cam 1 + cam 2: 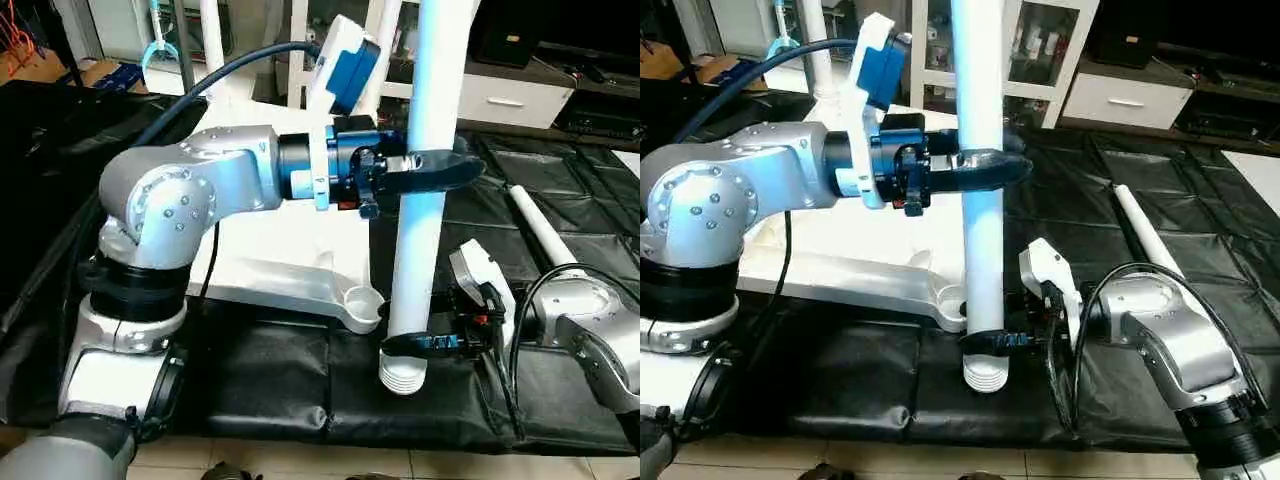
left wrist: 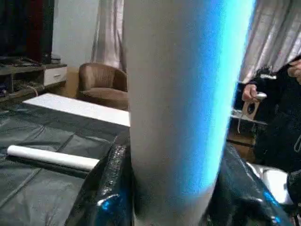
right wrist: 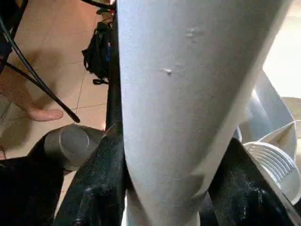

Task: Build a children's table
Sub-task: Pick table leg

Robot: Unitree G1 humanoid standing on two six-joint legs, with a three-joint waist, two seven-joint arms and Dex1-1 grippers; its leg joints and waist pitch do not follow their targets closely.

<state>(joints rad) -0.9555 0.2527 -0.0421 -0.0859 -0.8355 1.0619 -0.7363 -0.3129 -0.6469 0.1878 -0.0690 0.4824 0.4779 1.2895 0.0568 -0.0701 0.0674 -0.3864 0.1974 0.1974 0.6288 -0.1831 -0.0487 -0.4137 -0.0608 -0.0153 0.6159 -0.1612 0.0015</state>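
Note:
A long white leg (image 1: pixel 420 230) stands upright, tilted slightly, just in front of the white tabletop (image 1: pixel 270 270) lying on the black cover. Its ribbed lower end (image 1: pixel 402 375) hangs beside the tabletop's round corner socket (image 1: pixel 362 300), outside it. My left gripper (image 1: pixel 445 168) is shut on the leg around mid-height, and its black fingers (image 2: pixel 106 188) press both sides. My right gripper (image 1: pixel 415 343) is shut on the same leg just above the ribbed end, where its fingers (image 3: pixel 99 179) hug the tube.
Another white leg (image 1: pixel 545 230) lies on the black cover at the right, behind my right arm. A white upright tube (image 1: pixel 210 40) rises at the back left. Beyond the cover's front edge is tiled floor. A person (image 2: pixel 277 94) stands nearby.

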